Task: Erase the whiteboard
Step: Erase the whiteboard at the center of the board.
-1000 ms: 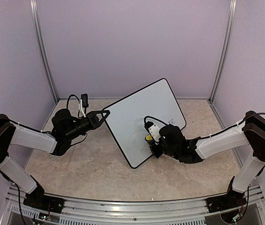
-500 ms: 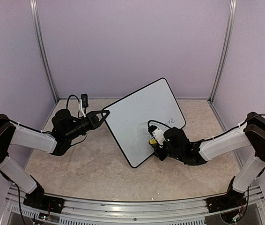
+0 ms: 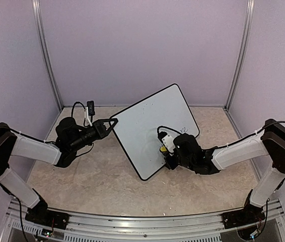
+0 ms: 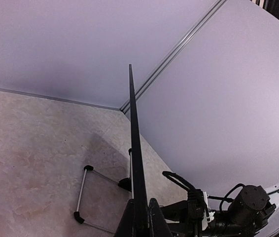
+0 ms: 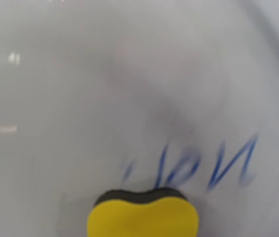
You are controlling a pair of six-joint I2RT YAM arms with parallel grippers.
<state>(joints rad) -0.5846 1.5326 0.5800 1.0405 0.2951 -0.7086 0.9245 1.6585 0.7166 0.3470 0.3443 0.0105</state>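
Top external view: looking down on a large thin rectangular whiteboard, white with rounded corners and a narrow black rim, propped on edge toward the back middle of the pale marbled tabletop, face turned toward the right arm. Pinched at its left corner by the left gripper, jaws clamped tight on the rim. From the left wrist, the whiteboard edge-on, a thin black line rising straight out of the closed left gripper, with the silver wire stand splayed on the table behind.

Over to the right gripper: closed on a small yellow sponge block, held against the lower part of the board face. From the right wrist, the yellow sponge block sitting just below a row of blue handwritten marks, dark pad forward; too blurred to call contact with the strokes.

Progress, then: mostly clean whiteboard, apart from a faint grey smudge above the writing. Left to do, by the look of it: wiping out that blue scrawl near the right corner, plus the smudge.
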